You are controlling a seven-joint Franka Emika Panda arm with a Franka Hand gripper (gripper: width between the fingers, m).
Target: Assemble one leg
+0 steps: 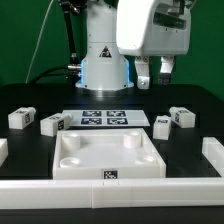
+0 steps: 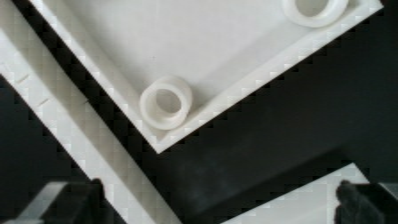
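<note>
Several small white legs with black-and-white tags lie on the black table in the exterior view. Two are at its left (image 1: 21,117) (image 1: 52,123) and two at its right (image 1: 163,123) (image 1: 182,116). My gripper (image 1: 154,72) hangs high above the gap between the tray and the right rail, open and empty. The large white square tray-like piece (image 1: 108,153) lies in the front middle. In the wrist view my gripper (image 2: 214,206) is open, with dark fingertips (image 2: 64,204) at both lower corners. Far below it is a corner of the tray (image 2: 222,50) with a round socket (image 2: 166,102). No leg shows there.
The marker board (image 1: 105,117) lies flat behind the tray. White rails stand at the exterior view's left (image 1: 3,150), right (image 1: 212,155) and front (image 1: 110,179) of the tray. One rail (image 2: 71,130) runs beside the tray corner in the wrist view. The robot base (image 1: 103,65) stands at the back.
</note>
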